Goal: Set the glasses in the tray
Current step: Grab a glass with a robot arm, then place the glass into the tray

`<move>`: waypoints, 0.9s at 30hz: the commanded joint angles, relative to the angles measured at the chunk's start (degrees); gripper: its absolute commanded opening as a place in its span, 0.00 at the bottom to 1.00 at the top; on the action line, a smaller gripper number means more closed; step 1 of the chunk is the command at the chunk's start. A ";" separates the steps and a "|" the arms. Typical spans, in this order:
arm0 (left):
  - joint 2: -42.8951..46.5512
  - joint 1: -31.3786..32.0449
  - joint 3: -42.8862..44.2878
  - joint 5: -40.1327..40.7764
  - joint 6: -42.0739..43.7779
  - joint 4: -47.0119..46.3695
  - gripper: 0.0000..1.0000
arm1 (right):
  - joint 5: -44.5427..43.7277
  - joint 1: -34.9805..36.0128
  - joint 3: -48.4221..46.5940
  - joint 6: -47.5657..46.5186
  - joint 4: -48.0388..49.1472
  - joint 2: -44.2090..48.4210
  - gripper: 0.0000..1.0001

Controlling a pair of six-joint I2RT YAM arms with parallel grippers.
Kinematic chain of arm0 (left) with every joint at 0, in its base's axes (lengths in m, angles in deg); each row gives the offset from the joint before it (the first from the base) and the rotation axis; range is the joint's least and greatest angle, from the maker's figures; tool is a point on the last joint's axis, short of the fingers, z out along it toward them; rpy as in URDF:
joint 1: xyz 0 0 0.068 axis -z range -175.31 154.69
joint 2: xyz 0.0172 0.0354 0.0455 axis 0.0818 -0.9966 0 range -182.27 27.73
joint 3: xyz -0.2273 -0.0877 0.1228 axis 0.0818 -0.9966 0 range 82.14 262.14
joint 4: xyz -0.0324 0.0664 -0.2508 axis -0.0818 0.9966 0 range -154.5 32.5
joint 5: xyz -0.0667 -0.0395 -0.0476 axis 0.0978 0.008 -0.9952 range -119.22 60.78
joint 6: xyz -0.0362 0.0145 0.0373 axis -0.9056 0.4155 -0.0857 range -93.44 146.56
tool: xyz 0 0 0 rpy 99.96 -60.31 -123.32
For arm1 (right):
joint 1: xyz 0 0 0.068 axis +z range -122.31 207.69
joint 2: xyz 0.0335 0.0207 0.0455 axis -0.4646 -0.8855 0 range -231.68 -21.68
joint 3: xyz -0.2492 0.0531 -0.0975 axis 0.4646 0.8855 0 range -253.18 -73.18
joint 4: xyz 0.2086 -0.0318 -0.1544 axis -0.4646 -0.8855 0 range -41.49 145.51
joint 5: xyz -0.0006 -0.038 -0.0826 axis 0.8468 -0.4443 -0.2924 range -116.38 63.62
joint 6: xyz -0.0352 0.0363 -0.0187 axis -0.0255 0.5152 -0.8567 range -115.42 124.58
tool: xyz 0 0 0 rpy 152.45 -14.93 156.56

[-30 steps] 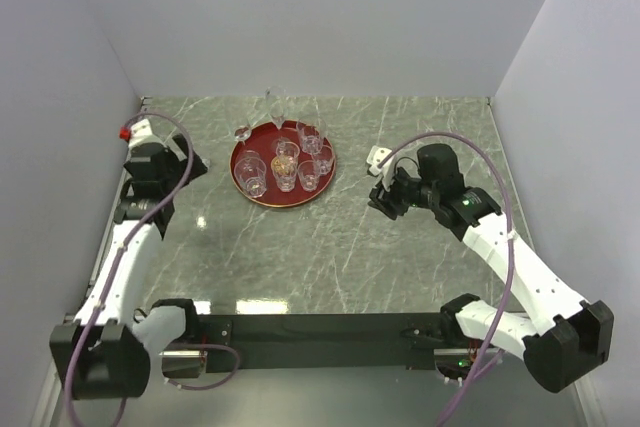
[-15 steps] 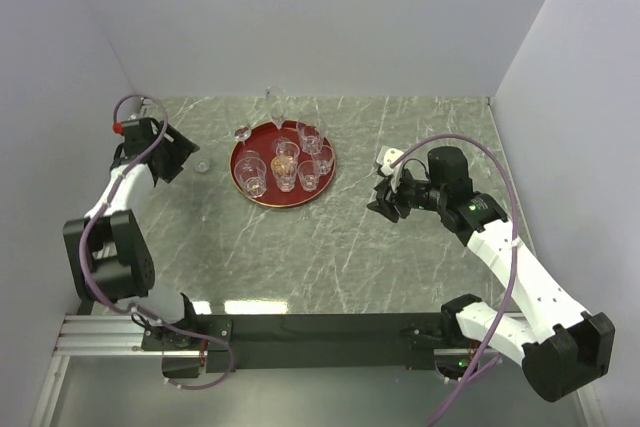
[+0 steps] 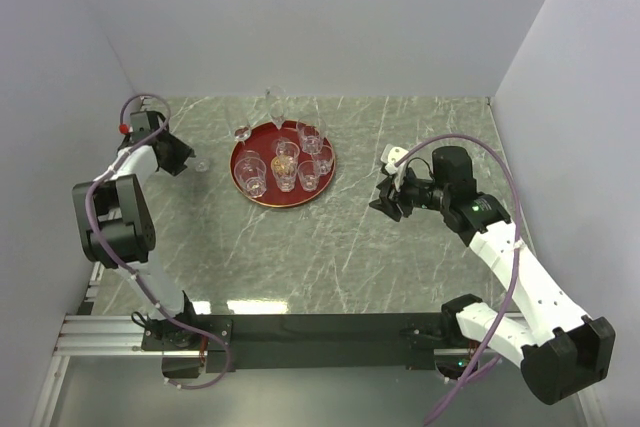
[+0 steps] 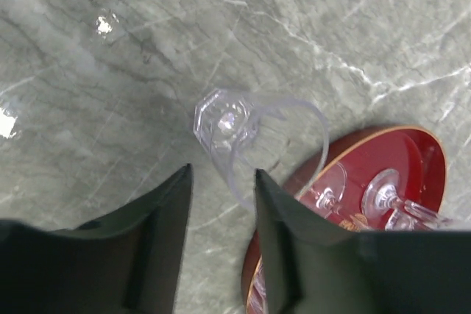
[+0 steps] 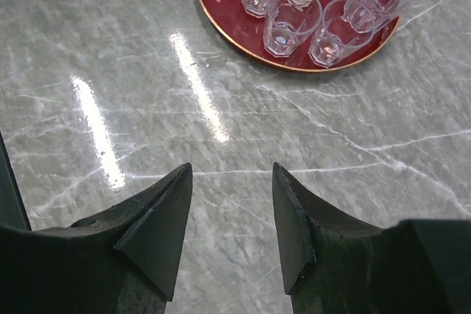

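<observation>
A grey-green marbled surface (image 3: 340, 247) fills an enclosure of plain white walls (image 3: 300, 17).

Right side, mid-depth: the right pincer (image 3: 386, 198) hovers above bare surface, well apart from the tray. Its jaws stand released, and only marble shows between them in the right wrist view (image 5: 230, 174).

Farther back, left of centre: the round dark-red tray (image 3: 275, 203) rests flat on the surface. A cluster of clear tumblers (image 3: 285, 169) stands upright in it around the gold emblem (image 3: 283, 160). Two stemmed glasses (image 3: 242, 133) stand at its far-left rim; whether they stand inside the rim cannot be told.

Left side, same depth: one loose glass (image 3: 203, 164) sits on the surface outside the tray, near its left edge. The left pincer (image 4: 221, 174) is at this glass. The near wall of the glass lies between the two fingers (image 4: 165, 218), which remain apart. Whether they grip it cannot be told.
</observation>
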 commanded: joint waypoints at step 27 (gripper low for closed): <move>37.97 1.75 -28.77 -7.94 3.22 -7.11 0.00 | 2.17 -2.30 0.34 -0.44 1.44 0.61 0.55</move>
